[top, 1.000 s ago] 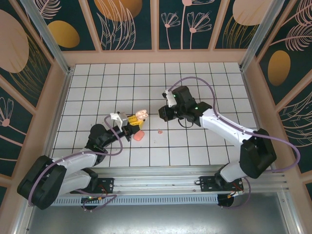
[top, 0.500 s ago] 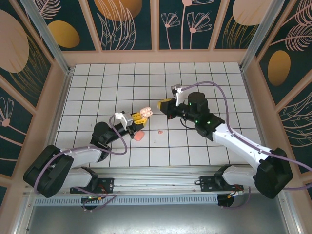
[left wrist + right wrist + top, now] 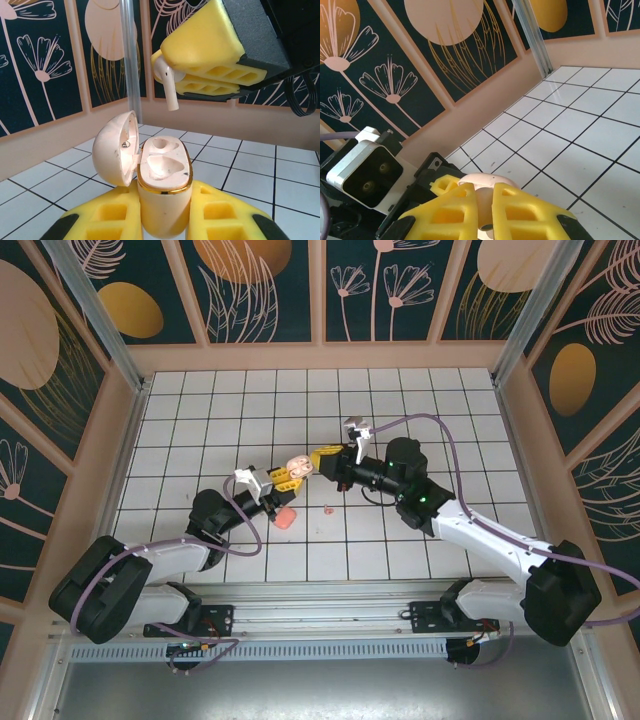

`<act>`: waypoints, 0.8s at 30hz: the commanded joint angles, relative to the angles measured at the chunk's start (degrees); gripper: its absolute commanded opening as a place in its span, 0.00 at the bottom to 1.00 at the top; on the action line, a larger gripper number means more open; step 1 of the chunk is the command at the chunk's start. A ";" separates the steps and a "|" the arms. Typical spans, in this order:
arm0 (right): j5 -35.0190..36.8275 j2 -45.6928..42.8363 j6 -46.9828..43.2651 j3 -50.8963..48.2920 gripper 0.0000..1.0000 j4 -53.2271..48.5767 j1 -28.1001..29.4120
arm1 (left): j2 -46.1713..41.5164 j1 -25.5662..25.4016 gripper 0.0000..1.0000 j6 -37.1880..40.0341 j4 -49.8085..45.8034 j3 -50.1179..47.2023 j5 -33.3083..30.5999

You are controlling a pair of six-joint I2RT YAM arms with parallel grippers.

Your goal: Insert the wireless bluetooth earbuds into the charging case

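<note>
My left gripper (image 3: pixel 165 205) is shut on the charging case (image 3: pixel 164 185), a cream body with a gold rim. Its lid (image 3: pixel 115 150) hangs open to the left and both sockets look empty. My right gripper (image 3: pixel 200 75) hovers just above the case, shut on one of the earbuds (image 3: pixel 166 82), whose stem points down. In the top view the case (image 3: pixel 300 464) sits between the left gripper (image 3: pixel 287 476) and the right gripper (image 3: pixel 325 456). In the right wrist view the earbud (image 3: pixel 485 206) is pinched between the right gripper's (image 3: pixel 487 202) yellow fingers above the lid (image 3: pixel 490 178). Another tiny earbud (image 3: pixel 328 508) lies on the tiles.
A salmon-pink rounded block (image 3: pixel 285 519) lies on the tiles just below the left gripper. The white tiled floor (image 3: pixel 420 410) is walled by pink trim and dark floral panels. The left wrist camera housing (image 3: pixel 365 167) sits to the left of the right gripper.
My right gripper has swung left with the earbud and now sits right beside the case. The left gripper has lifted the case slightly up and to the right.
</note>
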 commanded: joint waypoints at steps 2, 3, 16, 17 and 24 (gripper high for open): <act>0.58 0.83 -0.23 -0.81 0.11 3.77 0.48 | -1.26 -0.42 0.08 -1.50 3.49 1.33 -0.50; 0.58 1.07 -0.28 -0.86 0.11 3.84 0.49 | -1.40 -0.38 0.08 -1.64 3.65 1.32 -0.37; -0.56 2.46 0.03 -1.38 0.11 5.13 0.54 | -2.08 -0.41 0.08 -2.43 3.79 1.50 -0.93; -0.53 2.55 -0.03 -1.42 0.11 4.98 0.62 | -2.12 -0.42 0.08 -2.53 3.96 1.58 -1.02; -0.99 3.29 -0.23 -1.18 0.11 4.94 0.61 | -2.74 -0.36 0.09 -2.91 4.08 1.85 -0.28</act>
